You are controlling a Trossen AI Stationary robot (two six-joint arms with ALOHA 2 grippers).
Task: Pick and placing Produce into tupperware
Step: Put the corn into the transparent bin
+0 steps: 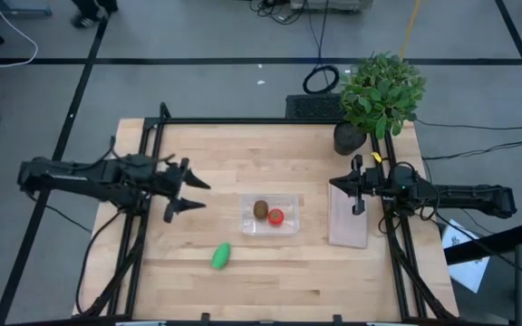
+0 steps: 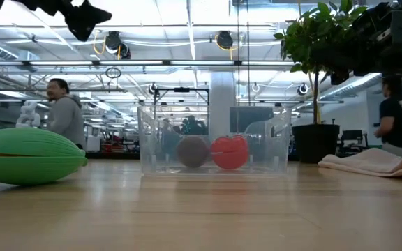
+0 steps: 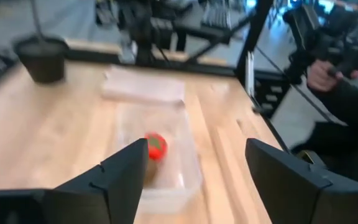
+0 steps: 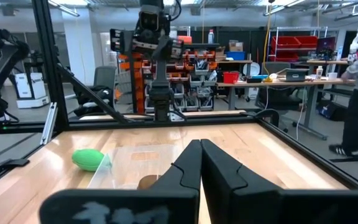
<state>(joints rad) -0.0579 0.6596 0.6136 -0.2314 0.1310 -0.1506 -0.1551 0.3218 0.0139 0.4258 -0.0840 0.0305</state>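
The clear tupperware (image 1: 271, 215) sits at the table's middle, with the brown kiwi (image 1: 260, 210) and the red tomato (image 1: 276, 216) inside it; both also show in the low view, the kiwi (image 2: 192, 152) beside the tomato (image 2: 229, 152). The green oblong piece (image 1: 221, 255) lies on the table, near and left of the tupperware. My left gripper (image 1: 187, 195) is open and empty, raised left of the tupperware. My right gripper (image 1: 358, 187) is shut and empty at the table's right, over the whitish panel.
A flat whitish panel (image 1: 349, 218) lies right of the tupperware. A potted plant (image 1: 379, 95) stands at the far right corner. A dark frame runs along the table's edges. People stand in the room beyond the table.
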